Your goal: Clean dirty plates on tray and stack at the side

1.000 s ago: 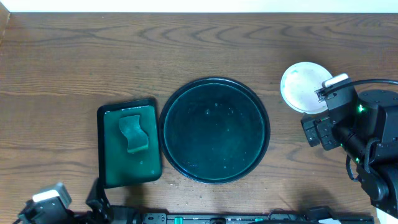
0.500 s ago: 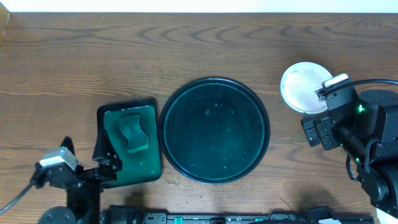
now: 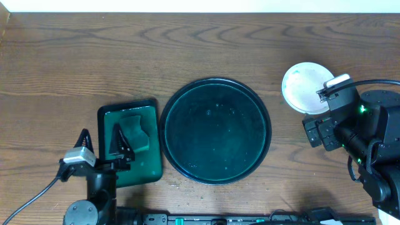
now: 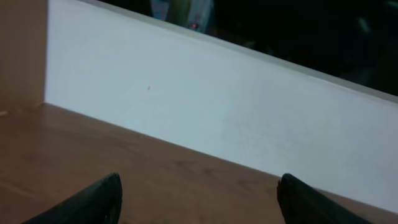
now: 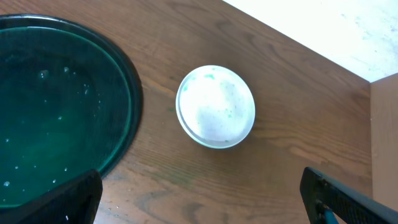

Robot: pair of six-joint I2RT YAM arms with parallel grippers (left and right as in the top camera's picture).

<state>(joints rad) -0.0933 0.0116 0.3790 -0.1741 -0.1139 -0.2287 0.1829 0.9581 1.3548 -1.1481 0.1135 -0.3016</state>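
Observation:
The large round dark green tray point(image 3: 215, 178) lies mid-table with no plates on it; only water drops show. It also shows in the right wrist view point(image 5: 132, 109). The white plates point(image 3: 303, 87) sit stacked to the tray's right, the top one with faint green smears point(image 5: 216, 106); how many are stacked I cannot tell. My right gripper point(image 5: 205, 205) is open and empty, held above the table just short of the plates. My left gripper point(image 3: 102, 142) is open and empty at the near left, its fingers astride the left edge of the small tray; it also shows in the left wrist view point(image 4: 199, 202).
A small rectangular green tray point(image 3: 147, 169) with a green sponge point(image 3: 134, 128) lies left of the round tray. The right arm's body point(image 3: 369, 134) fills the near right. A white wall point(image 4: 217, 118) runs along the table's far edge.
My left arm has come up from the near left corner towards the small rectangular tray, and its open fingers now show there. The right arm, the plates and the round tray have not moved.

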